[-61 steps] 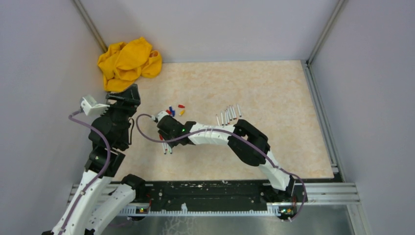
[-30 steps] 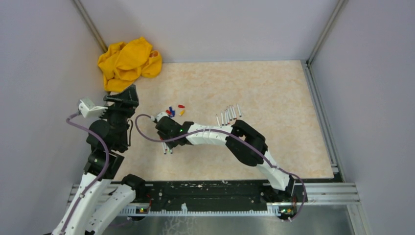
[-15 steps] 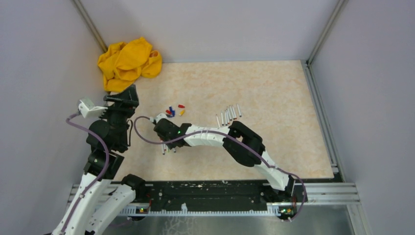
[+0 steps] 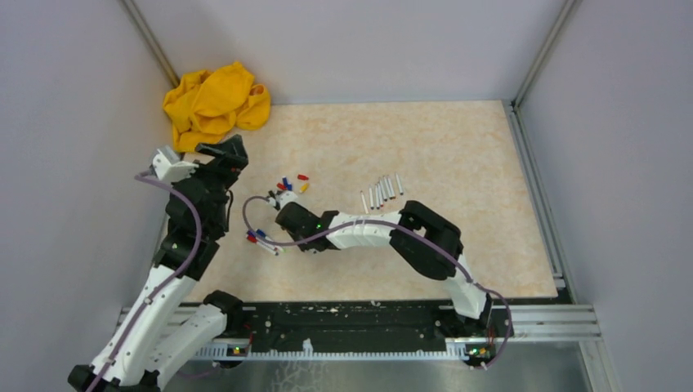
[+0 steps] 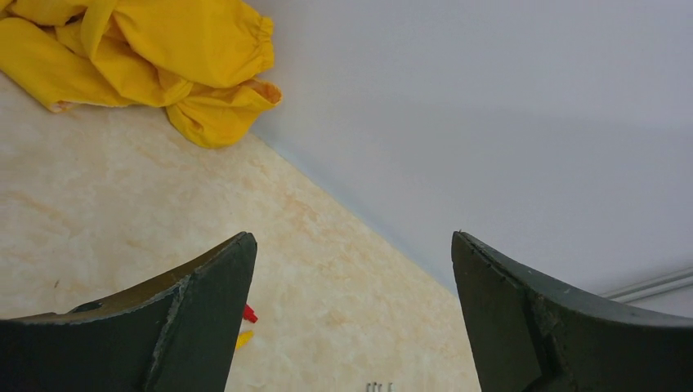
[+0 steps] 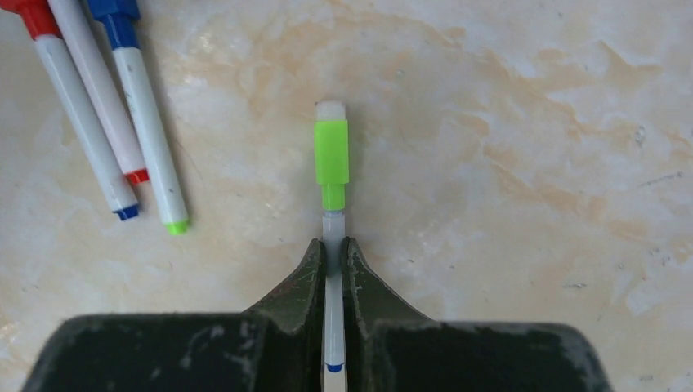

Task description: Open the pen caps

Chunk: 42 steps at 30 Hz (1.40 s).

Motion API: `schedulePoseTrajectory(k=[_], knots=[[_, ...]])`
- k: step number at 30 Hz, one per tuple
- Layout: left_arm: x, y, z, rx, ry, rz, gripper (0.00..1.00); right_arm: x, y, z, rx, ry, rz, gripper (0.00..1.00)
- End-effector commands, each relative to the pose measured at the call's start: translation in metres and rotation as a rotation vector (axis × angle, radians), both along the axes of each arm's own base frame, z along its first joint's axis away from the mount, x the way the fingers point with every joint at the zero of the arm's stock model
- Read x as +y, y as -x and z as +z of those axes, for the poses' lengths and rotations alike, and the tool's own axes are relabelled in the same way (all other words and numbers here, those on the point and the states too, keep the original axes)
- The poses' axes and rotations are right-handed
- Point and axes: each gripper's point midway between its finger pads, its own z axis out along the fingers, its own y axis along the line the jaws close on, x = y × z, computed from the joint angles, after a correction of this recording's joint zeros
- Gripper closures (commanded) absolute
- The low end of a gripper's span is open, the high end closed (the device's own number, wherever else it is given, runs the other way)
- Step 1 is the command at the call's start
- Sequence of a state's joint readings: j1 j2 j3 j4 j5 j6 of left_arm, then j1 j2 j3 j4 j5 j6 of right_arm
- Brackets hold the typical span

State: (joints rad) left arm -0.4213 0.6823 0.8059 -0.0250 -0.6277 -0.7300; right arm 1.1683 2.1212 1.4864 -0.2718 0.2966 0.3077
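The right hand [image 6: 333, 247] was clamped on the white barrel of a pen [image 6: 333, 224] lying flat on the surface [image 4: 458, 163], in the lower middle of its wrist view. Its two fingers were pressed together, with only the thin barrel between them. The green cap [image 6: 332, 153] was seated on the pen's far end, just beyond the fingertips and free of them.

The left hand [image 5: 351, 241] hung raised at the left of the overhead view with its fingers wide apart and nothing between them. It pointed toward the back wall and the yellow cloth [image 4: 214, 102] in the upper left corner.

By the look of things, the job was more than half done. A small heap of loose caps [image 4: 290, 184] in red, blue and yellow lay left of centre. To its right lay a tidy row of bare barrels [image 4: 382, 189], well apart from the heap.

What remained was the pen in the grip and three pens [image 6: 110, 114] lying together at the upper left of the right wrist view. Two of these showed a red cap [image 6: 33, 12] and a blue cap [image 6: 116, 18]. The middle one ran off the frame edge, so its cap could not be confirmed. The green cap probably came next and would need the free hand to pull it off.
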Motion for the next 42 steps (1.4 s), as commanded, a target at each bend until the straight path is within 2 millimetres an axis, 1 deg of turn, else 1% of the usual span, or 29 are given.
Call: schedulePoseTrajectory(k=[1, 3, 8, 11, 15, 17, 18, 21, 25, 32, 37, 39, 42], knots=[[-0.008, -0.012, 0.002, 0.015, -0.025, -0.015, 0.03, -0.035, -0.011, 0.012, 0.013, -0.026, -0.054, 1.00], [-0.016, -0.021, -0.009, 0.048, -0.027, -0.034, 0.02, -0.044, -0.015, 0.023, 0.008, -0.068, -0.063, 1.00], [-0.039, -0.040, -0.038, 0.129, -0.027, -0.108, 0.02, -0.063, -0.030, 0.058, -0.013, -0.204, -0.085, 1.00], [-0.058, -0.052, -0.053, 0.160, -0.007, -0.181, 0.02, -0.069, -0.038, 0.078, -0.020, -0.277, -0.085, 1.00], [-0.089, -0.064, -0.084, 0.236, 0.026, -0.310, 0.04, -0.070, -0.051, 0.100, -0.028, -0.360, -0.072, 1.00], [-0.105, -0.067, -0.099, 0.277, 0.044, -0.383, 0.05, -0.072, -0.056, 0.107, -0.023, -0.383, -0.070, 1.00], [-0.111, -0.068, -0.106, 0.296, 0.051, -0.411, 0.05, -0.069, -0.060, 0.115, -0.038, -0.413, -0.064, 1.00], [-0.127, -0.071, -0.129, 0.355, 0.080, -0.492, 0.06, -0.067, -0.069, 0.130, -0.056, -0.460, -0.059, 1.00], [-0.144, -0.066, -0.153, 0.410, 0.134, -0.603, 0.08, -0.066, -0.077, 0.144, -0.063, -0.509, -0.045, 1.00], [-0.167, -0.058, -0.187, 0.500, 0.199, -0.738, 0.13, -0.072, -0.086, 0.158, -0.083, -0.551, -0.045, 1.00], [-0.183, -0.056, -0.202, 0.539, 0.250, -0.823, 0.21, -0.072, -0.089, 0.163, -0.089, -0.567, -0.043, 1.00], [-0.187, -0.056, -0.209, 0.560, 0.266, -0.841, 0.24, -0.072, -0.089, 0.165, -0.089, -0.572, -0.041, 1.00], [-0.190, -0.057, -0.213, 0.562, 0.285, -0.849, 0.28, -0.074, -0.090, 0.164, -0.086, -0.573, -0.043, 1.00]])
